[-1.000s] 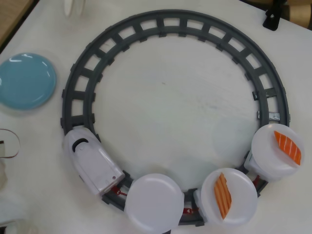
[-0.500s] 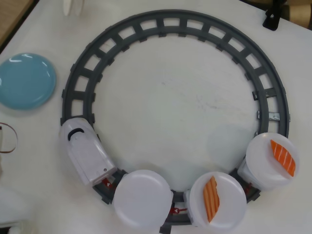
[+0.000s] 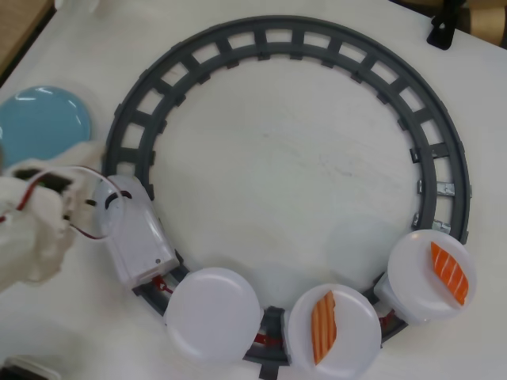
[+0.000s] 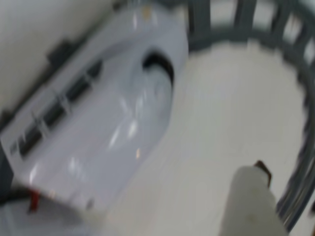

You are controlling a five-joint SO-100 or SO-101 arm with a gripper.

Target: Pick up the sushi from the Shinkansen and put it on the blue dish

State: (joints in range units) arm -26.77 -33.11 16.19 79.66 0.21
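The Shinkansen (image 3: 136, 237) is a white train on the grey ring track (image 3: 277, 36), at its lower left in the overhead view. It pulls three cars with round white plates. The first plate (image 3: 212, 314) is bare. The sushi (image 3: 323, 326), pale orange with thin stripes, lies on the middle plate. A vivid orange piece (image 3: 449, 273) lies on the last plate. The blue dish (image 3: 43, 127) sits at the far left. My gripper (image 3: 83, 199) is a white blur beside the train's nose. The wrist view shows the train (image 4: 103, 118) close up and one white finger (image 4: 253, 199).
My blurred white arm (image 3: 32, 229) with red wires reaches in from the left edge and covers the dish's lower rim. A black clamp (image 3: 440, 32) stands at the top right corner. The table's wooden edge (image 3: 16, 32) runs along the top left.
The train has run on along the track, its nose up and left and the plates leftward. My arm has swung in from the left, next to the train's nose.
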